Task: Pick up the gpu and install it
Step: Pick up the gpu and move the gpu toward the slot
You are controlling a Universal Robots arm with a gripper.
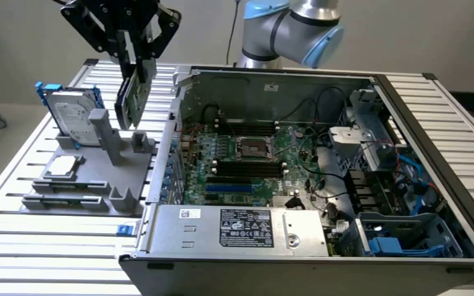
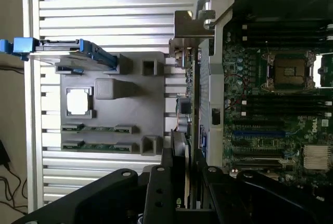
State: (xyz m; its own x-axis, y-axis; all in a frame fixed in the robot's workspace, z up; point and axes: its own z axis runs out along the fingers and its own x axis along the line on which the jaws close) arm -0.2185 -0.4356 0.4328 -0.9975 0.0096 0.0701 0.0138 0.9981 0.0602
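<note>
slatted metal table (image 1: 47, 253) carries a grey fixture tray (image 1: 97, 176) at the exterior view's left and an open computer case (image 1: 303, 75) at its right, with the universal robots arm (image 1: 303, 31) standing at the far side. the black gripper (image 1: 136, 66) hangs over the gap between tray and case, its fingers closed onto the top edge of the gpu (image 1: 131, 98), which is off the table and dangles on edge straight below the fingers. the card's lower edge sits just above the tray's right-hand posts and just beside the case's left wall, apparently clear of both. in the wrist view the gripper (image 2: 190, 185) is seen clamping the gpu (image 2: 193, 96) edge-on; the card's long axis runs near to far, alongside the case wall, with its silver bracket (image 2: 190, 24) at the far end. the blue slots (image 1: 230, 185) on the motherboard (image 1: 261, 166) lie to the right of the held card and lower, inside the case, and they run left to right, so the card as held appears to lie crosswise to them. on the tray, the hard drive (image 1: 74, 120) in its blue frame stands at the far end and the cpu chip (image 1: 64, 165) rests nearer. the card reads as picked up but not yet installed.
</note>
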